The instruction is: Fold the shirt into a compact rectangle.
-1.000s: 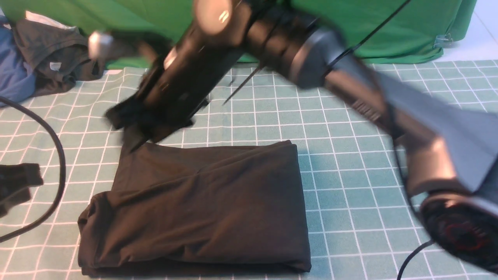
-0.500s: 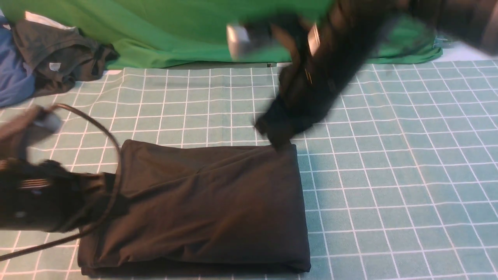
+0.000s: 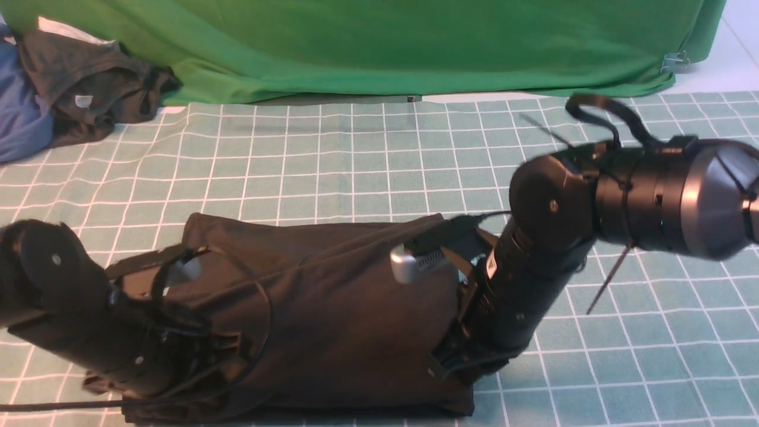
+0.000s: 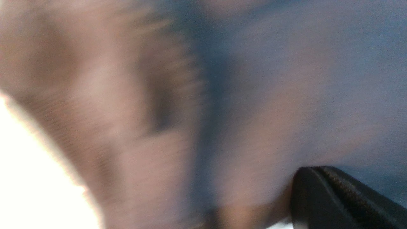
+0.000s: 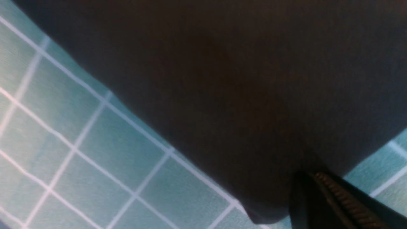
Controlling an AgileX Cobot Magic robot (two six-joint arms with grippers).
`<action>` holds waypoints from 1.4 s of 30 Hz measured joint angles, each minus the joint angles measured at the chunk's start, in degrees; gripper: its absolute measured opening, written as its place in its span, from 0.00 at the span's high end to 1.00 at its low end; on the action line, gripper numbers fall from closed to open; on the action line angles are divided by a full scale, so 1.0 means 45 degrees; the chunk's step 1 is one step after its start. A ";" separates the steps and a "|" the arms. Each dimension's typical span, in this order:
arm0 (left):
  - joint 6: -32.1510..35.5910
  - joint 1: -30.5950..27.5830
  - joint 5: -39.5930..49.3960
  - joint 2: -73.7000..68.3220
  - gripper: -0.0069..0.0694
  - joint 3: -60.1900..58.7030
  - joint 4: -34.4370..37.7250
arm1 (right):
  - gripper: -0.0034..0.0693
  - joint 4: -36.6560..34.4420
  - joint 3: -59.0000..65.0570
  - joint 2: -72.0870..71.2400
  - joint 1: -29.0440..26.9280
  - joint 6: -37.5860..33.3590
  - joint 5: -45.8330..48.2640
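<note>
A folded black shirt (image 3: 332, 308) lies on the near middle of the checked table (image 3: 593, 332). Both arms, raised and blurred a second ago, now sit low at the shirt's near corners. The left gripper (image 3: 222, 356) and right gripper (image 3: 450, 365) are closed on cloth at those corners. Fingertips are hidden in the front view. The left wrist view is blurred.
</note>
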State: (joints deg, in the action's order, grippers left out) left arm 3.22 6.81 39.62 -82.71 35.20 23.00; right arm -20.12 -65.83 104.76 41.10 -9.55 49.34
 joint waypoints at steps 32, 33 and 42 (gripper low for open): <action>-0.4055 0.0000 0.1153 -0.0246 0.90 0.2268 -0.5469 | 0.92 -0.1387 -0.0200 -0.0450 0.0768 -0.0646 -0.0985; -0.4222 0.0000 0.1166 -0.0324 0.90 0.2268 -0.5880 | 0.92 -0.1387 -0.0200 -0.0223 0.0781 -0.0659 -0.0972; -0.5301 0.0000 0.1342 -0.0426 0.90 0.2268 -0.7248 | 0.92 -0.0028 -0.0200 0.0613 0.0769 0.0558 -0.0211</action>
State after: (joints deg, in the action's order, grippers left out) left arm -20.63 6.81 45.66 -84.62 45.41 -9.61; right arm -20.25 -66.73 107.51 44.56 -7.04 48.39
